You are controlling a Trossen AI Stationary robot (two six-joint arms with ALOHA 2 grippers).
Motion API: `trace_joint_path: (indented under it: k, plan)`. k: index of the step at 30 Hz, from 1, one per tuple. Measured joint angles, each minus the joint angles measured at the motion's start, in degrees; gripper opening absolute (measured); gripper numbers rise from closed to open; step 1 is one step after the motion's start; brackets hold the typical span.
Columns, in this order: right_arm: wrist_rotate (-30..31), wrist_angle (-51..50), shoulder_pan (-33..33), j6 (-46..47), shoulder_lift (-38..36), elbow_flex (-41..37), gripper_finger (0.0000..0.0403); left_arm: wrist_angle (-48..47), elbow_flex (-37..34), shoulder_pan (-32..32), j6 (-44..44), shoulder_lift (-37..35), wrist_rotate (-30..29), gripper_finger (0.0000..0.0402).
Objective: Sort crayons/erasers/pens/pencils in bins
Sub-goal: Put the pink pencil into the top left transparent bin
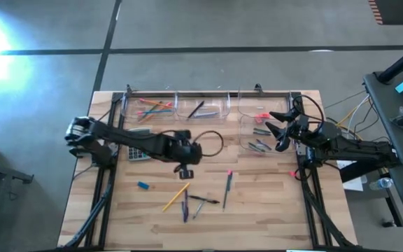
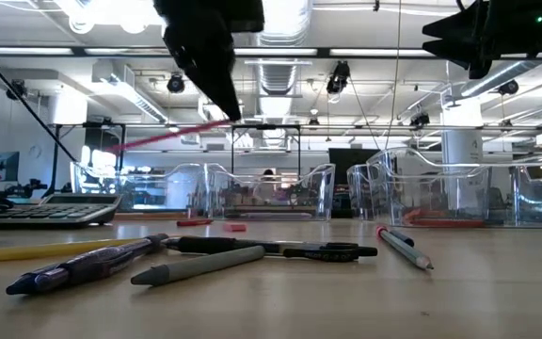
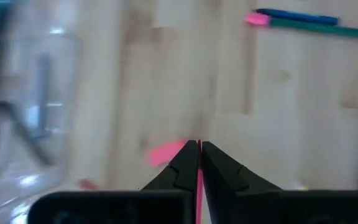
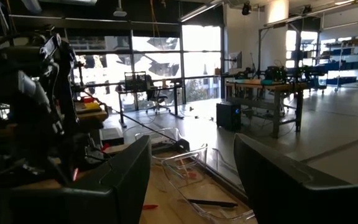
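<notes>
My left gripper (image 1: 185, 170) hangs over the middle of the table, shut on a pink pencil (image 2: 158, 137) that is lifted well above the wood. My right gripper (image 1: 280, 129) waits open and empty above the clear bins (image 1: 259, 140) at the table's right. More bins (image 1: 201, 107) line the far edge; one holds bright pencils (image 1: 152, 108). On the near half of the table lie a yellow pencil (image 1: 175, 197), a purple pen (image 1: 185, 208), dark pens (image 1: 206, 201), a stick with a pink end (image 1: 227, 183) and a blue eraser (image 1: 143, 185). My left gripper pinches the pink pencil between its two fingertips (image 3: 185, 163); a thin pink strip (image 3: 199, 186) shows in the gap. In the low view the hold is near one end (image 2: 222, 121). The fingers slant down from above. The pencil hangs clear, sloping slightly down toward its free end (image 2: 116, 148).
A grey calculator (image 1: 140, 153) lies at the left, partly under my left arm. Small red bits (image 2: 234, 226) lie on the wood before the far bins. Metal posts and cables stand at the table's sides. Bare wood shows between the loose sticks and the bins.
</notes>
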Motion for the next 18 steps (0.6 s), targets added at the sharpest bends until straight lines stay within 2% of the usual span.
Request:
trace_joint_path:
  k: [5, 9, 18]
  plan:
    - [0.1, 0.0, 0.0, 0.2, 0.0, 0.0, 0.0219, -5.6, -0.1, 2.8, 3.3, -6.6, -6.1, 0.0000]
    - [0.2, 0.0, 0.0, 0.2, 0.1, 0.0, 0.0219, -9.0, -0.2, 7.6, 12.2, -9.3, -9.2, 0.0000]
    - [0.1, 0.0, 0.0, 0.4, 0.1, 0.0, 0.0219, -8.4, -1.7, 26.8, 38.3, -6.3, -8.8, 0.0000]
